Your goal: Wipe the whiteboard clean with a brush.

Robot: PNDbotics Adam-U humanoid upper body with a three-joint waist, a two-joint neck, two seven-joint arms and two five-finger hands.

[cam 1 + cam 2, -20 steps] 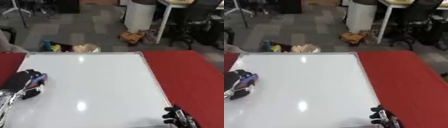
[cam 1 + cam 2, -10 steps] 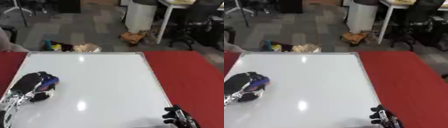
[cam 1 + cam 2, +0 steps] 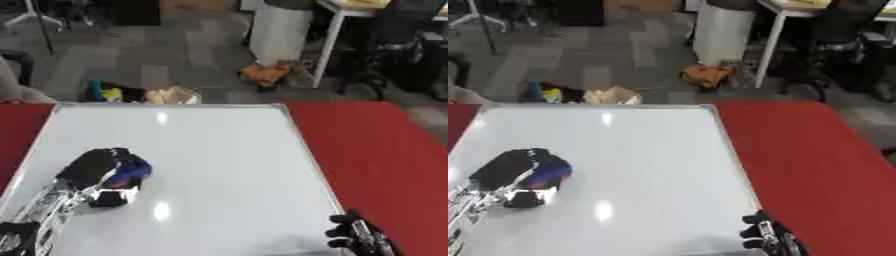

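While left hand [image 3: 92, 167] wraps blue brush [image 3: 131, 170] on whiteboard [image 3: 219, 150], right hand [image 3: 357, 237] cropped, grip unclear.

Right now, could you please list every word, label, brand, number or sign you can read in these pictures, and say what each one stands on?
None can be read.
whiteboard: blank, only glare spots, no writing.
brush under the left hand: blue, no label legible.
right hand, at the lower edge: no marking visible.
red table: plain.
Floor clutter beyond the table: too blurred to show any text.
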